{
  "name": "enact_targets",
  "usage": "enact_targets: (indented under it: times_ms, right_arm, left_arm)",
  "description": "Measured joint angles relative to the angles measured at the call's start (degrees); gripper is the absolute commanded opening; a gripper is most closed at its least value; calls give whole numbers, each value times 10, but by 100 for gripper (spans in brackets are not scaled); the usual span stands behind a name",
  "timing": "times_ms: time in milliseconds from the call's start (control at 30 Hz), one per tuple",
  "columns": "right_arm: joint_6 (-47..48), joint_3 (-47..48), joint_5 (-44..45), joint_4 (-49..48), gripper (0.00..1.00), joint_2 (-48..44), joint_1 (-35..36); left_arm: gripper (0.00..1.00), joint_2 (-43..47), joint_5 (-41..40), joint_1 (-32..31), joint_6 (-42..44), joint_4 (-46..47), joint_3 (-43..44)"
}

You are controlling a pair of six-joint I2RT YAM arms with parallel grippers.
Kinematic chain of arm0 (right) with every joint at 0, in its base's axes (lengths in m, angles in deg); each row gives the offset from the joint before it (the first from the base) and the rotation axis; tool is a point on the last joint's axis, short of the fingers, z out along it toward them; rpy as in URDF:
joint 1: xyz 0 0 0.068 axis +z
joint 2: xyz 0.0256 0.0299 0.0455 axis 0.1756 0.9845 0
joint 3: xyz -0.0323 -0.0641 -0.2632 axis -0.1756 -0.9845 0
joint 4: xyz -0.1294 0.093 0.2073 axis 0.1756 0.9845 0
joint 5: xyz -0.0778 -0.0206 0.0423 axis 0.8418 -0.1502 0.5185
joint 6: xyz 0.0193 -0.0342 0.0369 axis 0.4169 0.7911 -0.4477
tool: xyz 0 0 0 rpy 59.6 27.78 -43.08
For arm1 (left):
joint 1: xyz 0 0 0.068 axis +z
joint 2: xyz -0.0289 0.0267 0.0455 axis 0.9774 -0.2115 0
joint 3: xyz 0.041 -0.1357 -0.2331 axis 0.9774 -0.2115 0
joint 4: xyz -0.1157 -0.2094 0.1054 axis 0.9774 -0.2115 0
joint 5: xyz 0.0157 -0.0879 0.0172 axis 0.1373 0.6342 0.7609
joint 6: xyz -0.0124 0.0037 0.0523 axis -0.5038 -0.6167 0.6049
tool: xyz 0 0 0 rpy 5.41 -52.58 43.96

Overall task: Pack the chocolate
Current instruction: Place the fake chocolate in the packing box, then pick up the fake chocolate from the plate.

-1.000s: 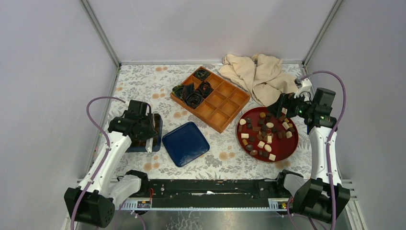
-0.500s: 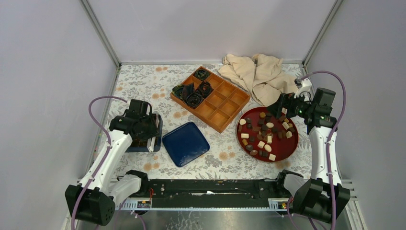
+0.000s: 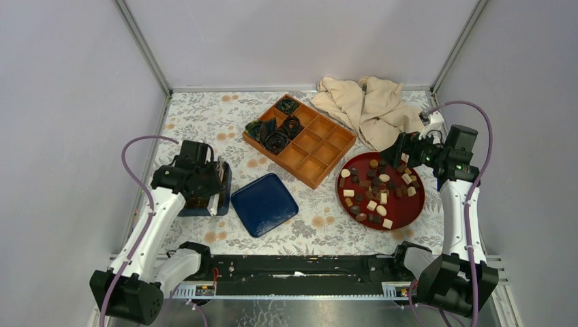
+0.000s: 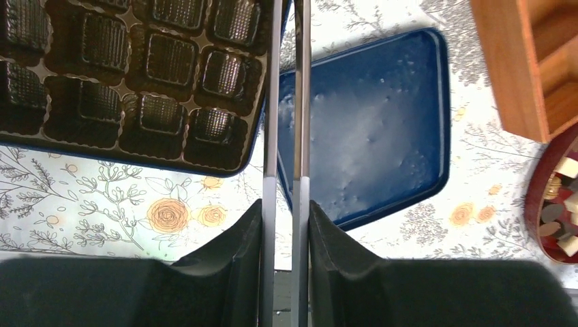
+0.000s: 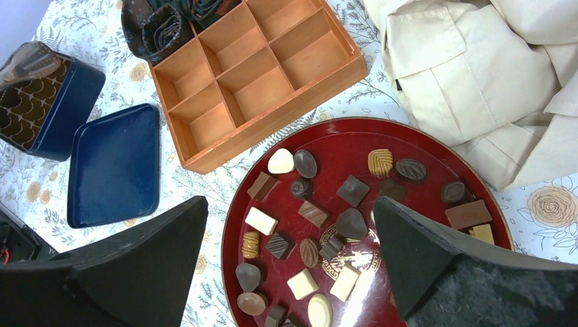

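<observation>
My left gripper [image 4: 285,27] hangs low at the left of the top view, over the right edge of a blue tin [image 5: 75,102] fitted with a black moulded insert [image 4: 136,68]. In its wrist view the two fingers [image 4: 271,136] grip a pair of metal tongs with only a thin slit between the arms. The tongs' tips run off the top of the frame, so I cannot tell whether they pinch anything.

Just right of the tin, flat on the floral tablecloth [image 3: 204,116], lies the blue lid [image 3: 264,204].

Lower right of centre sits a red plate [image 3: 409,211]. The chocolate [image 5: 305,163] is all there: dark, mid-brown and cream pieces scattered loose across it.

My right gripper [image 5: 290,202] hovers above the plate's far right edge with its jaws spread as wide as I see them, and it has hold of nothing.

Beyond the lid and the plate, at centre frame, a wooden divided box [image 3: 320,146] lies at a slant. Rolls of dark cloth crowd its upper left compartments, and the compartments toward the plate show bare wood.

Farthest back, at the upper right, a beige cloth [image 3: 364,105] lies crumpled, near the box's far corner.
</observation>
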Motion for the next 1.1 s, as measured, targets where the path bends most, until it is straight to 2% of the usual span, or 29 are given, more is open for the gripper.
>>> enact_targets:
  times_ms: [233, 400, 500, 667, 800, 933, 1100]
  right_arm:
    - [0, 0, -4, 0, 100, 0, 0]
    - [0, 0, -11, 0, 100, 0, 0]
    - [0, 0, -16, 0, 100, 0, 0]
    - [1, 0, -16, 0, 100, 0, 0]
    - [3, 0, -2, 0, 100, 0, 0]
    - [6, 0, 16, 0, 100, 1, -1]
    - [9, 0, 34, 0, 100, 10, -4]
  left_arm:
    - [27, 41, 47, 0, 0, -11, 26]
    - [27, 66, 154, -4, -12, 17, 18]
    - [27, 87, 209, -42, -43, 70, -12]
    - [26, 88, 224, -224, -115, 194, -60]
    - [26, 22, 193, -372, -144, 290, -55]
    - [26, -92, 149, -464, -143, 332, -7]
    - [28, -218, 108, -510, -125, 333, 73]
